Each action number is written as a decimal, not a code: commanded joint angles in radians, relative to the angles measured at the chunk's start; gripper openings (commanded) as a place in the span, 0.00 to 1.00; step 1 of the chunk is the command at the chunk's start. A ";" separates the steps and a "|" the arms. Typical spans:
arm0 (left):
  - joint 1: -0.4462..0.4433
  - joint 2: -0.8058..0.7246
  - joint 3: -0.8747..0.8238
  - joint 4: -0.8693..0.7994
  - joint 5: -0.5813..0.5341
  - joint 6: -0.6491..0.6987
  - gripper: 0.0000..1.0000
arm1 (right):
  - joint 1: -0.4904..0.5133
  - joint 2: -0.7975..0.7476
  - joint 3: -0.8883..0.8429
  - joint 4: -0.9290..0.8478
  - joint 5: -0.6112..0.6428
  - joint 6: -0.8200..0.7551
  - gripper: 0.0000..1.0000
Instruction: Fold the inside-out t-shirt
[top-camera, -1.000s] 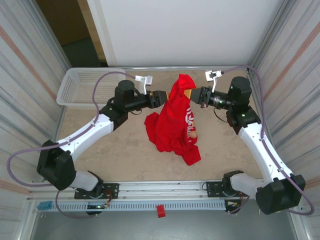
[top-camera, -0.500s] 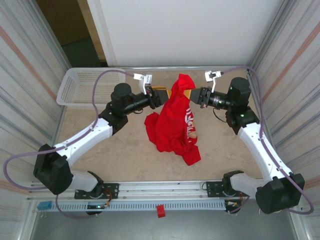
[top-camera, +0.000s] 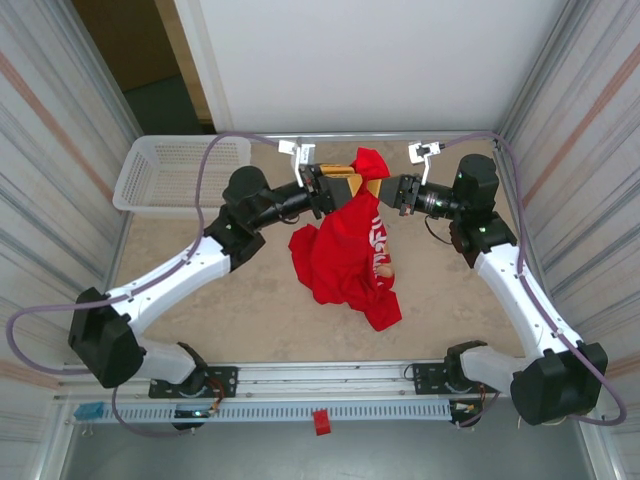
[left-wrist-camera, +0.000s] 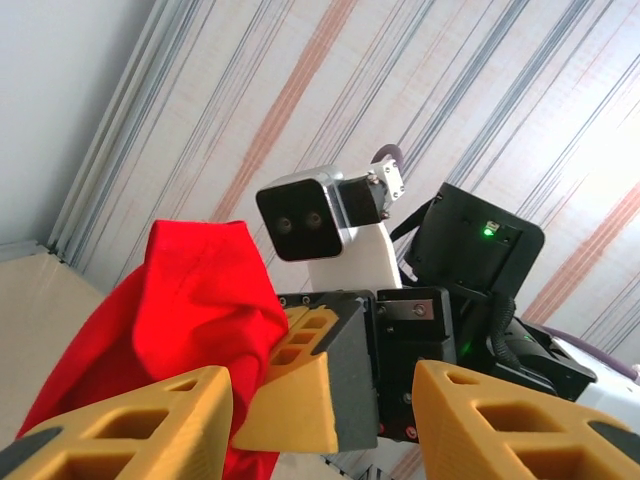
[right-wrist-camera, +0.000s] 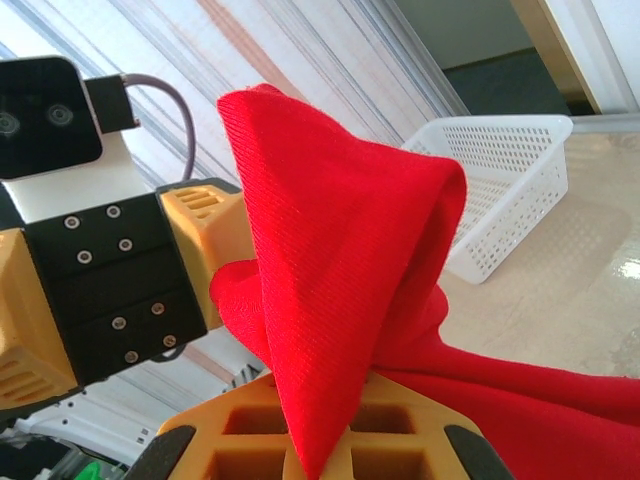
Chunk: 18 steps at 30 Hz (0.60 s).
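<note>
The bright red inside-out t-shirt (top-camera: 345, 255) hangs from a pinched peak and trails in a heap onto the table, faint white lettering showing on its right side. My right gripper (top-camera: 379, 188) is shut on that peak; in the right wrist view the cloth (right-wrist-camera: 345, 270) rises out of its closed jaws (right-wrist-camera: 322, 440). My left gripper (top-camera: 344, 187) is open, level with the peak and facing the right one. In the left wrist view its parted fingers (left-wrist-camera: 130, 420) frame the right gripper's fingertip (left-wrist-camera: 300, 390), with the shirt (left-wrist-camera: 190, 310) beside the left finger.
A white plastic mesh basket (top-camera: 150, 170) stands at the back left corner, also seen in the right wrist view (right-wrist-camera: 500, 180). Striped panel walls close both sides of the tan table (top-camera: 230, 300). The arms' bases sit along the near rail.
My left gripper has lifted and moved right toward the shirt's held peak, and its jaws now stand part open. The right gripper and the shirt have hardly moved.
</note>
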 joint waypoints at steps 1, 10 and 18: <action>-0.001 0.030 0.040 0.044 0.009 -0.024 0.51 | -0.001 -0.013 -0.012 0.032 -0.004 0.017 0.00; -0.001 0.067 0.058 0.024 -0.019 -0.023 0.50 | -0.003 -0.020 -0.018 0.035 -0.002 0.016 0.00; 0.000 0.105 0.180 -0.087 0.029 -0.024 0.00 | -0.001 -0.005 -0.040 0.016 0.045 0.005 0.37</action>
